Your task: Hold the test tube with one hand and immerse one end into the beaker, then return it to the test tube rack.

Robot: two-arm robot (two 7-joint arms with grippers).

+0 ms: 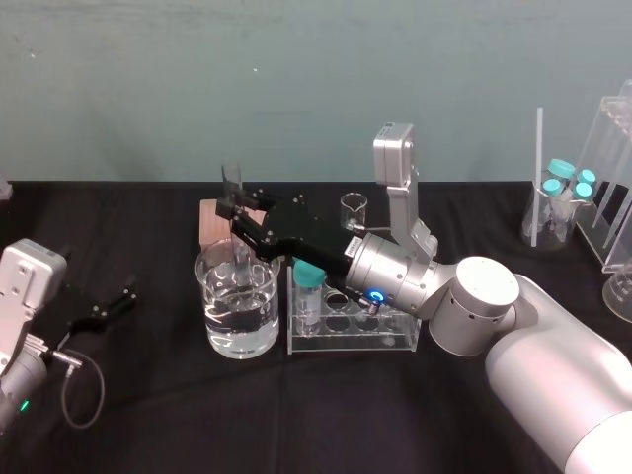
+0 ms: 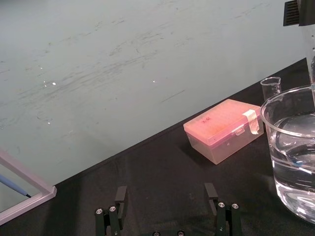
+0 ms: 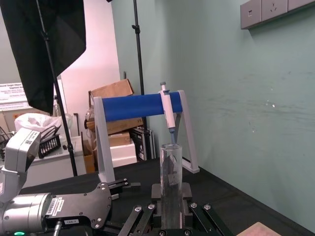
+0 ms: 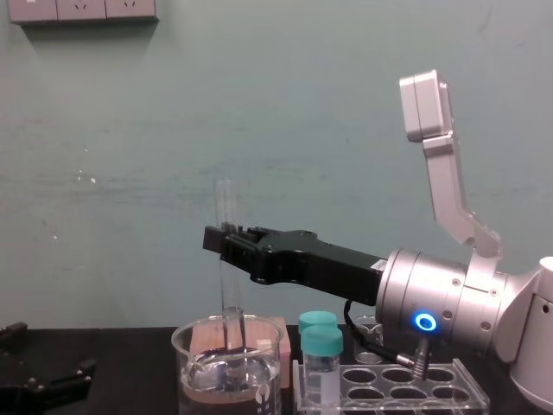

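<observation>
My right gripper (image 1: 237,209) (image 4: 226,240) is shut on the test tube (image 1: 234,197) (image 4: 228,259) (image 3: 171,172), a slim clear tube held upright over the beaker (image 1: 237,314) (image 4: 194,354) (image 2: 295,162). The tube's lower end is below the beaker's rim; I cannot tell whether it reaches the water. The clear test tube rack (image 1: 390,341) (image 4: 406,389) stands just right of the beaker, under the right wrist. At the table's left, away from the glassware, my left gripper (image 1: 104,308) (image 2: 166,196) lies open and holds nothing.
A teal-capped vial (image 1: 309,286) (image 4: 321,350) stands in the rack's left end. A pink box (image 1: 210,222) (image 2: 224,129) sits behind the beaker, with a tiny beaker (image 1: 354,209) (image 2: 270,87) to its right. More teal-capped vials (image 1: 565,193) and a clear stand (image 1: 614,188) are at far right.
</observation>
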